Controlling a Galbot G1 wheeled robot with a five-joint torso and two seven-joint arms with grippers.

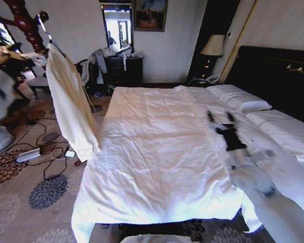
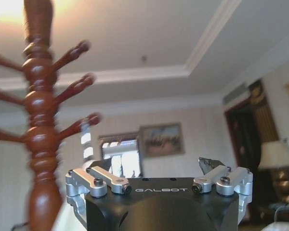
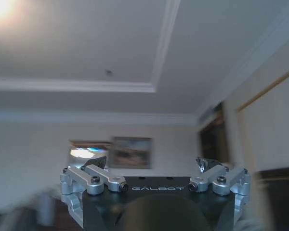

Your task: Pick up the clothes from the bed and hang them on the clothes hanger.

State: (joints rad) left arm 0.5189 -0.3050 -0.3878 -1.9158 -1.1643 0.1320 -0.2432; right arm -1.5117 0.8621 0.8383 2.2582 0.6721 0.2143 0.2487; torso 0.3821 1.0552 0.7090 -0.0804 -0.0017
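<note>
by the bed [image 1: 157, 152], clothes [image 1: 68, 104] hang on coat stand [image 1: 25, 23]; right claw [image 1: 219, 119] & left claw [image 2: 159, 171] both wide.

A: Light source?
B: Daylight from the far window [image 1: 117, 28]; the duvet [image 1: 157, 152] reads bright, with soft crease shadows.
A: Glare?
B: A ceiling glow [image 3: 0, 7] burns out one corner in both wrist views.
A: Focus?
B: The coat stand [image 2: 41, 125] and right arm [image 1: 263, 187] are blurred; head view bows at its edges.

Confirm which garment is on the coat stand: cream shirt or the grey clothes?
The cream shirt. It hangs from the coat stand left of the bed; the grey clothes drape over the dresser behind.
</note>
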